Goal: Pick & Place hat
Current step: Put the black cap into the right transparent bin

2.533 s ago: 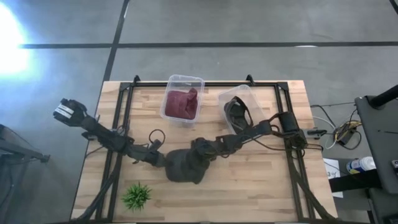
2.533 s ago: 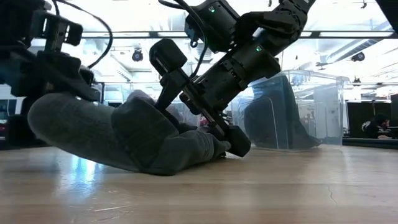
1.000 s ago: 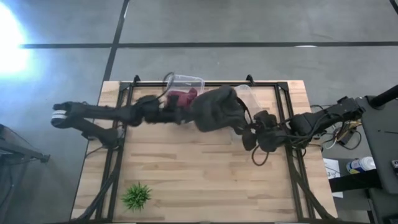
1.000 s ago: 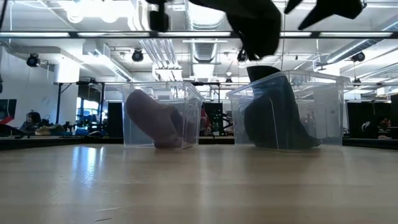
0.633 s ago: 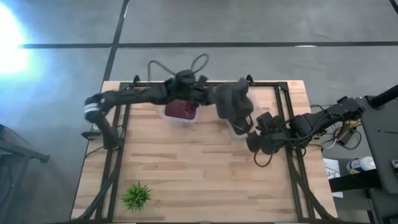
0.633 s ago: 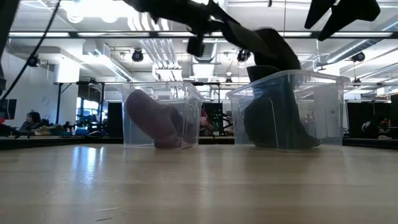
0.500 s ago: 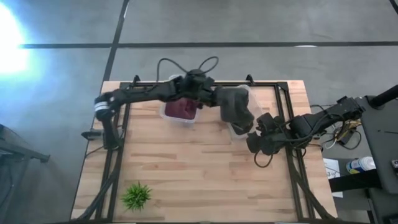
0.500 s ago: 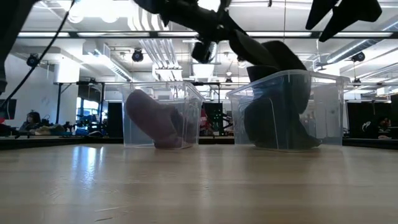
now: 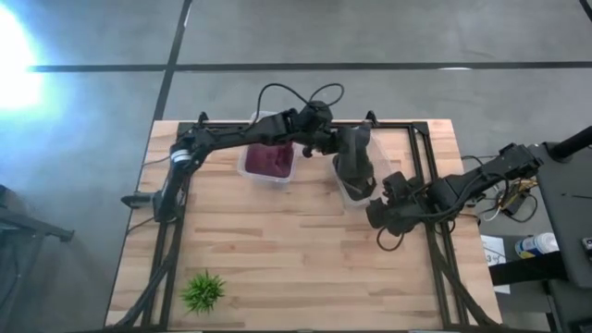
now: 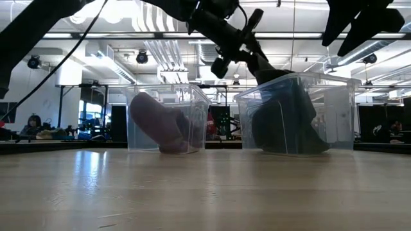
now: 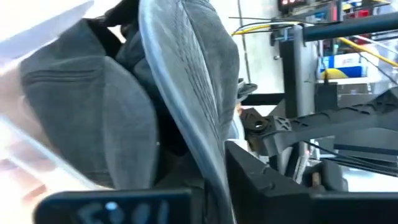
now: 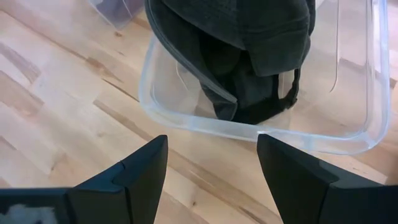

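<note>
A grey hat (image 9: 353, 155) hangs from my left gripper (image 9: 331, 143), which is shut on it above the right clear bin (image 9: 407, 139). In the low view the hat (image 10: 282, 115) reaches down inside that bin (image 10: 334, 109). A darker hat (image 12: 261, 93) lies in the same bin, under the grey one (image 12: 236, 25). My right gripper (image 9: 382, 215) is open and high over the table, just near of the bin; its wrist view shows the fingers (image 12: 211, 168) spread before the bin's rim. My left gripper (image 11: 205, 180) pinches the grey hat's stitched brim (image 11: 205, 118) between its two fingers. It comes from the table's left, slanting down (image 10: 247, 54). The hat hangs below the fingers, with its lower part (image 9: 358, 180) inside the right bin.
A second clear bin (image 9: 271, 120) to the left holds a maroon hat (image 9: 269, 157). A small green plant (image 9: 203, 291) stands near the table's near left corner. Bare wooden table (image 9: 277, 250) lies between the plant and the bins. People show far off in the low view.
My left gripper has carried the grey hat toward the table's right, up from the table's middle to over the right bin. The hat has gone from lying on the table to reaching into the bin. My right arm has risen and moved to the right.
</note>
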